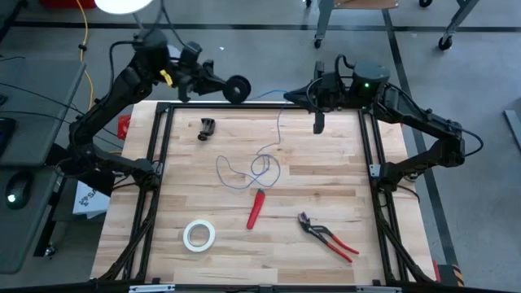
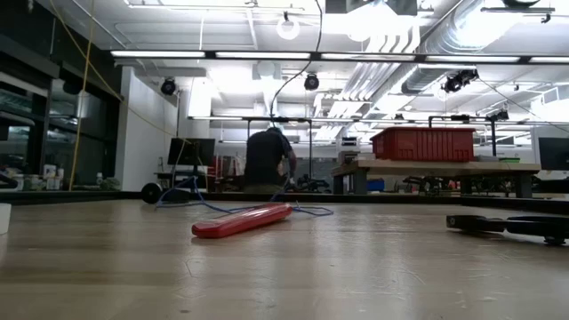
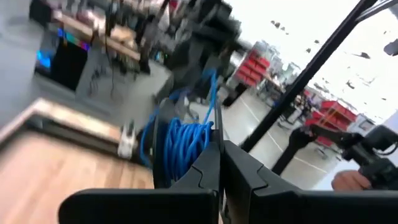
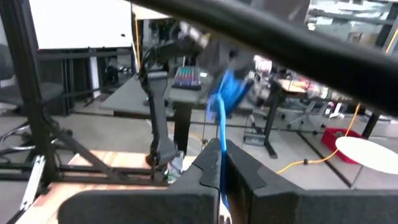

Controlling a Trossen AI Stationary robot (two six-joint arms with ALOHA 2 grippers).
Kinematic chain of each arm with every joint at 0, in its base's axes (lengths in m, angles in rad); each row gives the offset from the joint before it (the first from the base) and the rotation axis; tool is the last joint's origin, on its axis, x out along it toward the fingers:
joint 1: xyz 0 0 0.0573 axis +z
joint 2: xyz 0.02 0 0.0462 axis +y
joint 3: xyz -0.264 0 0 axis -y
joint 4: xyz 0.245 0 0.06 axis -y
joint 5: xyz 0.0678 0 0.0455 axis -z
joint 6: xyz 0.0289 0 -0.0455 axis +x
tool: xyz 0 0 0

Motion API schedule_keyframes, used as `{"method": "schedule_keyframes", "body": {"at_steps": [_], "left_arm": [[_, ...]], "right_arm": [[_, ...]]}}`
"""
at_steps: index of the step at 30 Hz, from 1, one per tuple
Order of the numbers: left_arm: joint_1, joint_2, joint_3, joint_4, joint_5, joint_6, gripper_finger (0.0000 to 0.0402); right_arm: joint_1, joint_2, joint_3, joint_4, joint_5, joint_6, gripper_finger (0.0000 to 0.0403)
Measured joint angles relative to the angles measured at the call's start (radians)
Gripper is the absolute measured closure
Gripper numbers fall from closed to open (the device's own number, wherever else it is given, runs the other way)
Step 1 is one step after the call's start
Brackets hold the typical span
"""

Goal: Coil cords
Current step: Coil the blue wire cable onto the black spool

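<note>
A small black round spool (image 1: 237, 88) with blue wire wound on it (image 3: 180, 143) hangs in the air just beyond the table's far edge, with my left gripper (image 1: 223, 85) shut on it. The thin blue cord (image 1: 280, 122) runs from the spool to my right gripper (image 1: 287, 96), which is shut on it. From there it drops to loose loops (image 1: 254, 171) lying on the wooden table. In the low view these loops (image 2: 222, 209) show behind a red handle, and neither gripper is in that picture. My left gripper pinches the rim of one black flange (image 3: 217, 127) of the spool between its two fingers (image 3: 205, 171). The fingers point level, toward the table's right side. The spool is lifted clear of the table. My right gripper pinches the cord (image 4: 221, 134) between its two fingers (image 4: 208, 162), which point level toward the table's left side. One stretch of the cord leads on to the spool (image 4: 230, 87). The other hangs slack below the fingers down to the table.
On the table lie a black clip (image 1: 207, 129), a red utility knife, a white tape roll (image 1: 199, 234) and red-handled pliers (image 1: 327, 236). A black frame (image 1: 163, 138) borders the table. A person (image 2: 267, 160) stands far behind it.
</note>
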Motion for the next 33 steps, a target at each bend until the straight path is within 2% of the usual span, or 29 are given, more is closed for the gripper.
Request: {"method": "schedule_keyframes", "body": {"at_steps": [5,10,17,27,30,33], "left_arm": [[-0.037,0.041,0.000,-0.042,-0.001,0.006,0.0402],[-0.103,0.107,0.000,0.028,0.039,-0.052,0.0402],[-0.183,0.214,0.000,0.384,0.147,-0.291,0.0402],[-0.239,0.357,-0.001,0.896,0.144,-0.653,0.0402],[-0.249,0.390,0.037,0.980,0.129,-0.706,0.0402],[-0.260,0.423,0.114,0.989,0.126,-0.708,0.0401]], "right_arm": [[0.000,0.001,0.000,0.054,-0.001,0.000,0.0403],[-0.006,0.003,0.000,0.067,-0.002,-0.011,0.0403],[-0.015,0.014,0.000,0.069,-0.005,0.001,0.0403],[-0.012,0.030,0.000,0.071,-0.036,0.008,0.0403],[-0.012,0.040,0.000,0.073,-0.037,0.010,0.0403],[-0.012,0.055,0.000,0.074,-0.054,0.012,0.0403]]}}
